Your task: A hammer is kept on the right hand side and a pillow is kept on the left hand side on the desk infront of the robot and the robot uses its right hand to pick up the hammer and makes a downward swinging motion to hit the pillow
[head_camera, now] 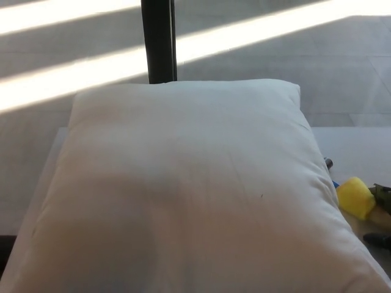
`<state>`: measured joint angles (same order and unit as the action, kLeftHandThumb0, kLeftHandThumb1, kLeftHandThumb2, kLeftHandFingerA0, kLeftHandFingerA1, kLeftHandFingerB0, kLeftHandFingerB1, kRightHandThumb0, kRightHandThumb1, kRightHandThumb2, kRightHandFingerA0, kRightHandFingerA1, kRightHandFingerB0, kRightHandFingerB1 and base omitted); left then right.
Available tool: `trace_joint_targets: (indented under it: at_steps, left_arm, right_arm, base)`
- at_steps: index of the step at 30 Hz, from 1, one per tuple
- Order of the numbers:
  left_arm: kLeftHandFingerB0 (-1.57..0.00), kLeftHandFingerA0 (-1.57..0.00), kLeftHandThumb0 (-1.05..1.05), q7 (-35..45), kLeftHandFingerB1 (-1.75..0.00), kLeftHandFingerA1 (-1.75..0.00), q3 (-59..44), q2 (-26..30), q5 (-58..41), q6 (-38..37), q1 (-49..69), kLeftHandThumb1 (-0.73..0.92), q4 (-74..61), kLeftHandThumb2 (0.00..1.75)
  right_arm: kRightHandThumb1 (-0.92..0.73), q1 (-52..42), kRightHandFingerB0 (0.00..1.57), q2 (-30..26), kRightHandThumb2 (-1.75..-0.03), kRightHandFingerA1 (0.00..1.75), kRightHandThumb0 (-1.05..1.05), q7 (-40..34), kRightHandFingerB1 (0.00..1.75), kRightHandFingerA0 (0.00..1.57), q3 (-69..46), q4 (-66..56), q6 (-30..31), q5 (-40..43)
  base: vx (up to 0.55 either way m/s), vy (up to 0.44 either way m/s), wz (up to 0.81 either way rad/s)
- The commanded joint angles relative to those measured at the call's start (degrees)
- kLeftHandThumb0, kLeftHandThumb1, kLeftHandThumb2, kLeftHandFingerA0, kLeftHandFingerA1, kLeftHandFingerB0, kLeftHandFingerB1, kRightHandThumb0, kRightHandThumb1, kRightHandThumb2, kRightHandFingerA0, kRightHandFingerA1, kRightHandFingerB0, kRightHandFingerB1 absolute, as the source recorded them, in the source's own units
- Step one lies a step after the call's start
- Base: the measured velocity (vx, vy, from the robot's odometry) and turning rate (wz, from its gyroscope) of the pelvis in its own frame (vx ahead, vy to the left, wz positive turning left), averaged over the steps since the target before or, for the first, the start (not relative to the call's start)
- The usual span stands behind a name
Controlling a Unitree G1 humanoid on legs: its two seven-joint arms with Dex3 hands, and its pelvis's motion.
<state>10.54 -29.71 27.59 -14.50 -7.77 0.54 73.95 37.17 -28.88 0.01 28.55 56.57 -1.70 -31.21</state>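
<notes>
just beside the pillow [183, 189], the hammer [355, 196] meets the right hand [382, 201].

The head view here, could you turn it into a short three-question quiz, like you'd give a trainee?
1. True or false: the pillow fills most of the head view.
2. Which side of the pillow does the yellow part of the hammer show on? A) picture left B) picture right C) on top of it
3. Fill in: the dark upright post stands behind the pillow's ____ edge.

Key
1. True.
2. B. It peeks out past the pillow's right edge, low in the picture, lying on the desk. A dark bit of the right hand shows just beside it; its fingers are cut off by the picture's edge.
3. Far.
</notes>
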Motion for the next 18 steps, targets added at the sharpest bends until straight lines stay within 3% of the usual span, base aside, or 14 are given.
trace_joint_targets:
  at_steps: [1,2,3,6,7,8,9,11,12,14,15,16,17,18]
  left_arm:
    - [-0.62,-0.79,-0.58,-0.25,-0.53,-0.6,0.12,1.26,0.14,-0.81,0.05,0.78,0.03,0.63]
    - [-0.61,-0.8,-0.6,-0.08,-0.51,-0.58,0.74,1.43,0.85,-1.01,0.13,0.79,0.33,0.64]
    - [-0.59,-0.77,-0.6,0.25,-0.51,-0.59,0.35,1.34,0.2,-0.61,0.14,0.78,-0.16,0.64]
    - [-0.6,-0.76,-0.6,0.62,-0.53,-0.61,0.26,1.15,-0.11,-0.67,0.33,0.79,-0.54,0.63]
    - [-0.61,-0.77,-0.59,0.56,-0.53,-0.62,0.16,1.1,-0.23,-0.67,0.3,0.78,-0.54,0.64]
    - [-0.61,-0.77,-0.59,0.38,-0.53,-0.62,0.12,1.05,-0.24,-0.7,0.28,0.78,-0.53,0.64]
    - [-0.6,-0.79,-0.6,0.02,-0.52,-0.61,0.88,0.89,0.61,-1.27,0.39,0.79,-0.36,0.63]
    - [-0.6,-0.79,-0.6,0.01,-0.52,-0.61,0.96,0.9,0.54,-1.28,0.4,0.79,-0.37,0.63]
    - [-0.59,-0.79,-0.6,-0.11,-0.5,-0.58,1.17,0.97,0.7,-1.17,0.35,0.8,-0.24,0.64]
    - [-0.6,-0.8,-0.6,-0.16,-0.51,-0.59,1.03,0.99,0.27,-0.79,0.18,0.78,0.0,0.63]
    - [-0.6,-0.79,-0.61,-0.22,-0.52,-0.6,1.02,0.62,0.16,-1.03,0.16,0.77,-0.11,0.63]
    - [-0.63,-0.79,-0.58,-0.2,-0.55,-0.65,0.29,0.47,-0.59,-0.83,-0.03,0.75,0.06,0.62]
    - [-0.61,-0.79,-0.6,-0.21,-0.52,-0.61,0.03,0.39,-0.77,-0.82,-0.19,0.79,0.32,0.64]
    - [-0.6,-0.78,-0.61,-0.22,-0.52,-0.6,1.35,0.61,0.8,-1.4,0.05,0.8,0.36,0.64]
  right_arm:
    - [-0.68,-2.28,0.26,1.12,-0.61,0.46,-0.52,0.34,0.3,0.2,0.05,2.48,2.23,-1.27]
    - [-0.64,-3.02,0.29,1.02,-0.58,0.74,-0.46,-1.16,0.33,0.48,-1.06,3.99,-0.4,-0.09]
    - [-0.66,-3.04,0.26,1.12,-0.59,0.7,-0.45,-0.27,0.31,0.68,-0.47,4.54,0.81,-0.77]
    - [-0.66,-3.62,0.32,1.33,-0.61,0.86,-0.43,-2.54,0.35,0.82,0.47,5.28,0.8,-2.36]
    - [-0.66,-3.81,0.31,1.47,-0.6,0.8,-0.4,-2.88,0.34,0.9,0.55,5.52,0.8,-2.44]
    - [-0.66,-3.93,0.31,1.69,-0.6,0.8,-0.4,-2.82,0.34,0.9,0.44,5.76,1.08,-2.25]
    - [-0.68,-5.36,0.36,1.64,-0.61,1.18,-0.31,-5.87,0.36,0.8,1.47,6.26,0.67,-3.67]
    - [-0.68,-5.28,0.36,1.69,-0.61,1.18,-0.31,-6.12,0.36,0.8,1.55,6.5,0.58,-3.67]
    - [-0.7,-5.29,0.4,2.05,-0.6,1.39,-0.24,-6.24,0.35,0.74,1.95,6.87,1.68,-4.13]
    - [-0.7,-5.24,0.42,2.92,-0.6,1.42,-0.23,-6.17,0.35,0.72,3.29,7.77,4.21,-5.55]
    - [-0.71,-5.29,0.48,3.17,-0.62,1.15,-0.24,-5.87,0.36,0.67,2.72,8.25,4.49,-4.81]
    - [-0.72,-5.51,0.59,3.29,-0.61,1.17,-0.28,-6.09,0.4,0.69,2.8,8.28,4.35,-4.86]
    - [-0.65,-6.03,0.71,3.48,-0.61,1.35,-0.32,-7.17,0.47,0.73,2.97,8.39,3.6,-5.11]
    - [-0.67,-6.43,0.7,3.45,-0.62,1.41,-0.33,-8.5,0.51,0.73,3.31,8.43,2.66,-5.54]
  base:
    - [0.0,0.0,0.0]
    - [0.0,0.0,0.0]
    - [0.0,0.0,0.0]
    - [0.0,0.0,0.0]
    - [0.0,0.0,0.0]
    - [0.0,0.0,0.0]
    - [0.0,0.0,0.0]
    - [0.0,0.0,0.0]
    - [0.0,0.0,0.0]
    - [0.0,0.0,0.0]
    - [0.0,0.0,0.0]
    - [0.0,0.0,0.0]
    - [0.0,0.0,0.0]
    - [0.0,0.0,0.0]
